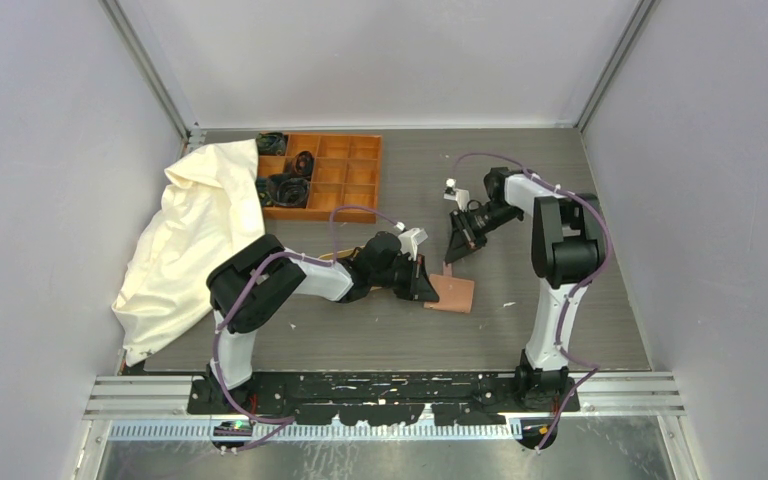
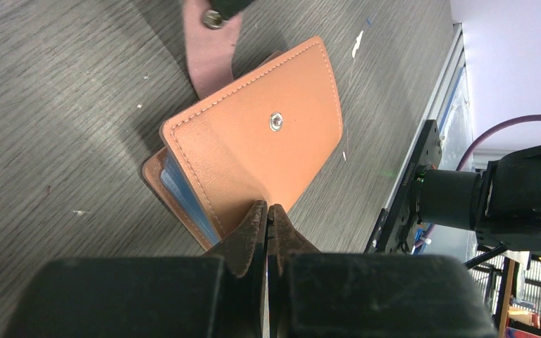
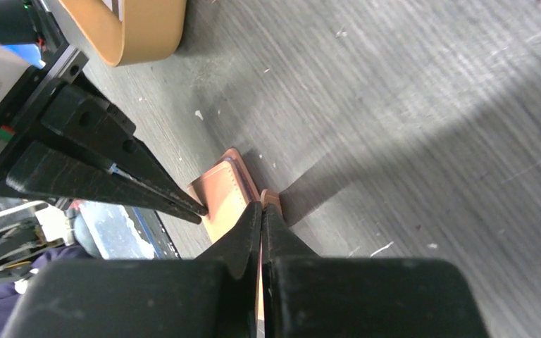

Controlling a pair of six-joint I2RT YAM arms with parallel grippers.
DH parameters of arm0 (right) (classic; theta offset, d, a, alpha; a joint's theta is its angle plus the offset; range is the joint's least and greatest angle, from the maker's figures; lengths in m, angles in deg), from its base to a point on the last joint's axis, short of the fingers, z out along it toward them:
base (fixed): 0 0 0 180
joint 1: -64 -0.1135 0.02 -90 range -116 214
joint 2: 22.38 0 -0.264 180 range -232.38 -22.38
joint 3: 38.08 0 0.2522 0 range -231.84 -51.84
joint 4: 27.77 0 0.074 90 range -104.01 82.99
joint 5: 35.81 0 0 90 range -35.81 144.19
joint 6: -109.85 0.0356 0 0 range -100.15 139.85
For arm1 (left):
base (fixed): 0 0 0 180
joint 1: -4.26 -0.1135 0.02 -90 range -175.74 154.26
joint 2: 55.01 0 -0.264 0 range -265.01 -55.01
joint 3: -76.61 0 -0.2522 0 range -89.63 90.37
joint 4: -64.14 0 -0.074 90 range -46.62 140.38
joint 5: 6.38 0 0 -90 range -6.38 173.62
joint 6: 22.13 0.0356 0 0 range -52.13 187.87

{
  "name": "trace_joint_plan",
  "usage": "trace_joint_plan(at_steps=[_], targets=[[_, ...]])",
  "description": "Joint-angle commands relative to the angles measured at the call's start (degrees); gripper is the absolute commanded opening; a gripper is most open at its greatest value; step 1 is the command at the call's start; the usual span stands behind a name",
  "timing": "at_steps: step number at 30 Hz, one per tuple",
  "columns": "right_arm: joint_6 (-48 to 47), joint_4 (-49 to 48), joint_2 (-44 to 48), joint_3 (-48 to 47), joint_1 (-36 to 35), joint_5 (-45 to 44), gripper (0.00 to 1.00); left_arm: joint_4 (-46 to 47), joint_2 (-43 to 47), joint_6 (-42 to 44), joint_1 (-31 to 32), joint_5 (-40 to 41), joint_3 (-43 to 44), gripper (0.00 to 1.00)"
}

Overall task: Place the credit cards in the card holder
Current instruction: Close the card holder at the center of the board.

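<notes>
Left wrist view gives you the best look at the card holder [image 2: 253, 141]: it lies on the grey table [image 2: 63, 105] with its stitched brown cover lifted off the lower half, snap button [image 2: 276, 122] facing up. Between the halves you can make out only the edge of a pale blue card [image 2: 183, 193]; whether more cards sit behind it you cannot tell, and no black cards show in any view.

Your left gripper [image 2: 267, 211] has its jaws pressed together, pinching the near corner of that cover. The pinkish strap [image 2: 208, 56] runs up out of the picture, its stud visible just below a dark shape at the top edge.

From the right wrist, your right gripper [image 3: 260, 209] also has its jaws together, with a thin tan strip of the strap caught between them; most of the holder is hidden behind the fingers.

From the top camera the holder sits mid-table between the two arms, partly covered by both grippers. A wooden tray [image 3: 137, 32] is cropped at the frame edge, and the orange compartment box [image 1: 335, 175] at the far left is partly buried under a white cloth [image 1: 195, 240].
</notes>
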Motion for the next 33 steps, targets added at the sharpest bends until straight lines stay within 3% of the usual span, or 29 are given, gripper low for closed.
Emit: trace_joint_plan(at_steps=[1, 11, 19, 33], targets=[[-5.76, -0.32, 9.81, 3.65, 0.16, -0.08, 0.01, -2.27, -1.88, 0.57, -0.05, 1.97, -0.01, 0.0], [-25.19, -0.87, 20.97, 15.78, -0.41, -0.58, 0.01, -0.07, -0.74, -1.14, -0.07, 0.9, -1.04, 0.0], [-25.4, -9.26, 26.89, 22.34, -4.57, -8.48, 0.01, 2.54, 0.66, -2.98, 0.06, -0.72, -1.69, 0.0], [-29.23, -10.2, 29.09, 25.97, -6.32, -11.38, 0.01, 4.62, 0.16, -4.49, 1.24, -1.42, 0.35, 0.0]])
